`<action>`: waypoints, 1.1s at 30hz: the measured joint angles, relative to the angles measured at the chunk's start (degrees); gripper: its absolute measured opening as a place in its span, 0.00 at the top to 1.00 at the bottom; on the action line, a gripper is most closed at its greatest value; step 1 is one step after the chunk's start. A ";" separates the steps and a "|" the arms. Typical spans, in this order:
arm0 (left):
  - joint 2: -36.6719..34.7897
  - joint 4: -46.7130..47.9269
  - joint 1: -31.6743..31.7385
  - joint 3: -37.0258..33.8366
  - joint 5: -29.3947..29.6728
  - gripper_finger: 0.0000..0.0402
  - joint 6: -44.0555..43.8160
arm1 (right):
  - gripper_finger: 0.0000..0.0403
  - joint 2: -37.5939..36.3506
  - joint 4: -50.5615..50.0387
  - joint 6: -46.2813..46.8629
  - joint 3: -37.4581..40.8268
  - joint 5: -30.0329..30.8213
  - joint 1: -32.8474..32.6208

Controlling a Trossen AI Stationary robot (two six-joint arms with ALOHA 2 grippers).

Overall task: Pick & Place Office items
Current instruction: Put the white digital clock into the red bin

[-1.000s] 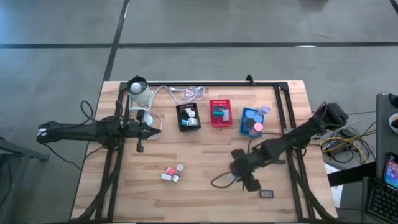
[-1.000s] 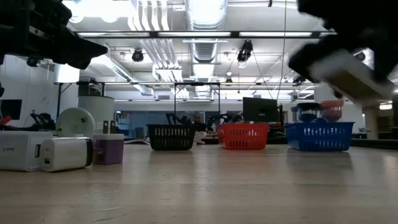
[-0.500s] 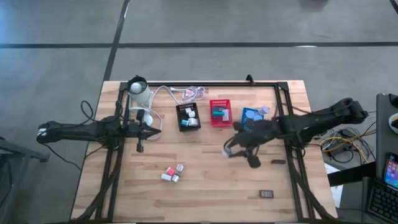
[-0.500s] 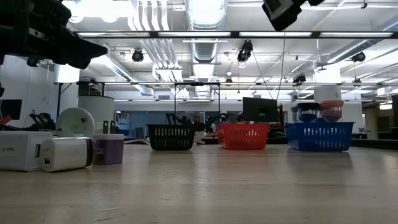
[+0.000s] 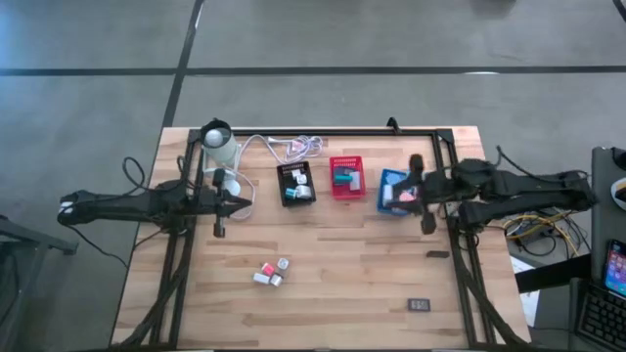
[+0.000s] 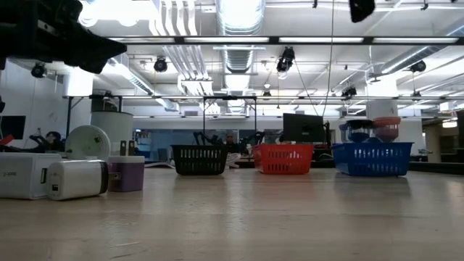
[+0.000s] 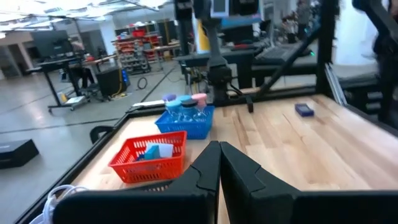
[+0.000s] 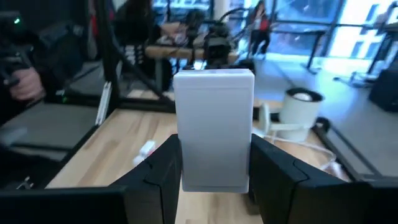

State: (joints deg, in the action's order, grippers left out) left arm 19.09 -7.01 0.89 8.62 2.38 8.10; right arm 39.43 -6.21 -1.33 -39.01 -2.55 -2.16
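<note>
A light butcher-block wooden table (image 5: 323, 284) framed by black rails stands on a grey concrete floor (image 5: 293, 98) crossed by dark lines. The right gripper (image 8: 214, 163), reaching over the blue mesh tray (image 5: 390, 198) at the table's right rear, has its two dark fingers closed on a white rectangular block (image 8: 214, 127), which stands upright between them. The left gripper (image 7: 219, 163) hangs near the table's left side, its fingers pressed together on nothing.

Three mesh trays sit in a row toward the back: a black mesh tray (image 5: 295, 184) holding white and teal pieces, a red mesh tray (image 5: 345, 177) with a teal block, and the blue one with round-lidded containers in it. Loose on the bare wood, a small cluster of pink and white blocks (image 5: 271, 272) lies near the front centre, well apart from a small dark rectangle (image 5: 419, 305) near the front right. A white coiled cable (image 5: 293, 148) and a white cylindrical device (image 5: 219, 143) occupy the rear left corner.

From table height, the room behind shows a ceiling of silver ducts (image 6: 239, 29), strip lights and distant workbenches.
</note>
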 joint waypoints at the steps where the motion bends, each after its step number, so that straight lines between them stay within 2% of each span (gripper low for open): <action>1: 0.00 -0.03 0.02 0.29 0.47 0.97 -0.40 | 0.65 -2.01 -0.05 0.68 1.26 0.06 0.72; 10: 0.01 -0.09 0.11 0.86 0.85 0.99 2.15 | 0.65 -16.18 1.32 3.16 12.36 3.90 2.12; 18: 0.00 -2.63 0.15 1.75 1.23 0.98 3.63 | 0.65 -23.45 8.39 3.48 21.80 4.28 2.08; 27: 0.19 -2.04 0.15 1.51 6.86 0.97 0.90 | 0.65 -29.94 8.41 3.05 25.12 4.20 2.09; 33: 0.13 -2.42 0.17 1.51 7.16 0.97 -2.15 | 0.65 -34.05 8.29 2.94 28.05 2.60 2.09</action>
State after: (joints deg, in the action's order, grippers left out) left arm 19.22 -9.43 1.06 10.13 9.54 5.94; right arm 5.37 2.08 1.61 -10.96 0.05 -0.08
